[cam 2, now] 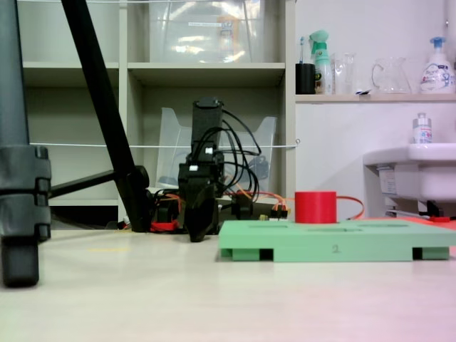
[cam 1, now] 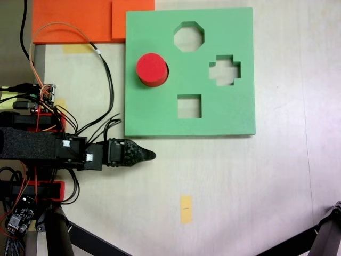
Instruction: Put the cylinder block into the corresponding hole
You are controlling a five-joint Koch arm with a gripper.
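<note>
Tripod leg (cam 2: 100, 107) beside arm; orange sheets (cam 1: 80, 20) touching green board (cam 1: 160, 114).

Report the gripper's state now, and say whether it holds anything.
Gripper: jaws together in a point, shut, holding nothing. It is near the table, apart from the short bright red cylinder block, which stands on the flat green foam board.

Short, smooth red cylinder block (cam 1: 151, 69) (cam 2: 315, 206): upright, flat round top, standing on the board's left part. Corresponding hole (cam 1: 167, 70): circular cutout in flat green foam board (cam 1: 229, 114) (cam 2: 335, 246), mostly covered by the cylinder.
</note>
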